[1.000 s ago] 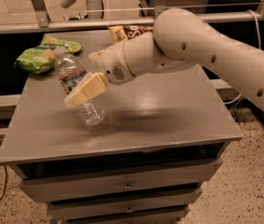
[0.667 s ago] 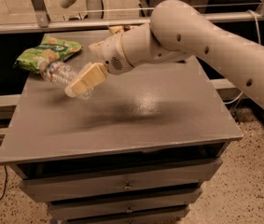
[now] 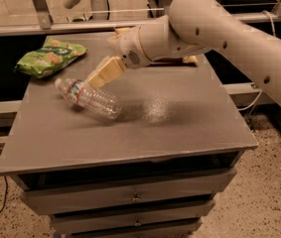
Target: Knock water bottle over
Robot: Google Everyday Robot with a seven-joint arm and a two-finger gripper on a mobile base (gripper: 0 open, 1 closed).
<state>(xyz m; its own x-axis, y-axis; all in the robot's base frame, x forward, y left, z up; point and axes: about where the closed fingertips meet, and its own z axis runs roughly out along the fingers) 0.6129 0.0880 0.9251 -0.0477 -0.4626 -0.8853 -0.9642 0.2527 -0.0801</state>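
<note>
The water bottle (image 3: 88,97) is a small clear ribbed plastic bottle with a white cap and a label banded red. It lies tipped over on the grey table top (image 3: 179,128), cap pointing to the back left, base to the front right. My gripper (image 3: 100,74) with cream-coloured fingers hangs just above and behind the bottle's middle, close to it or just touching. It holds nothing. The big white arm reaches in from the right.
A green snack bag (image 3: 48,56) lies at the table's back left corner. Another packet (image 3: 189,59) is partly hidden behind my arm at the back. The table has drawers (image 3: 130,197) below its front edge. A metal rail (image 3: 80,25) runs behind the table.
The bottle stood near upright a second ago, then tipped to the left and now lies on the table. My gripper swept back, then drew slightly right.
</note>
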